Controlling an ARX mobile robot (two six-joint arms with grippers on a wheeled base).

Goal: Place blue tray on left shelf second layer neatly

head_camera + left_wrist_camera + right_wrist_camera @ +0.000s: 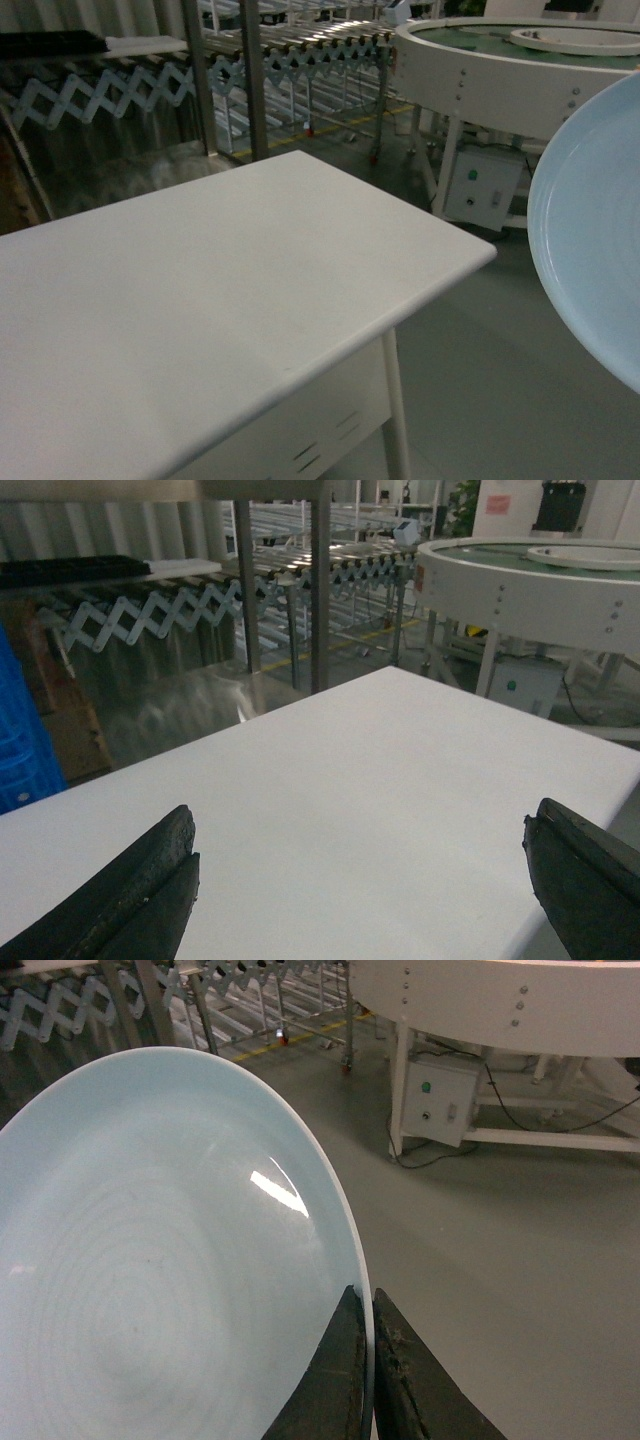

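The right gripper (366, 1360) is clamped on the rim of the blue tray (150, 1260), one dark finger on each side of the thin edge, the fingers (335, 1380) pressed close with only the rim between them. In the right wrist view the tray fills the left part of the picture, its glossy hollow face turned toward the camera, faint rings in the glaze and a bright streak of light near the upper right of the bowl. It is held in the air over the grey floor (520, 1260), not resting on anything.

In the head view the same tray (595, 230) shows as a large pale curve at the right edge, tilted steeply, beside and off the right end of the white table (200, 300). The arm that carries it is out of that view.

The left gripper (360, 890) hangs low over the white tabletop (380, 780), pointing forward across it. Its two black fingers (150, 890) stand wide apart at the bottom corners of the left wrist view, with nothing between them.

Beyond the table stand shiny metal uprights (255, 80) of a rack, an extendable roller conveyor (300, 50) on scissor legs, and a round white turntable (500, 70) with a control box (480, 185) beneath it. A blue crate (20, 740) shows at the left edge of the left wrist view.
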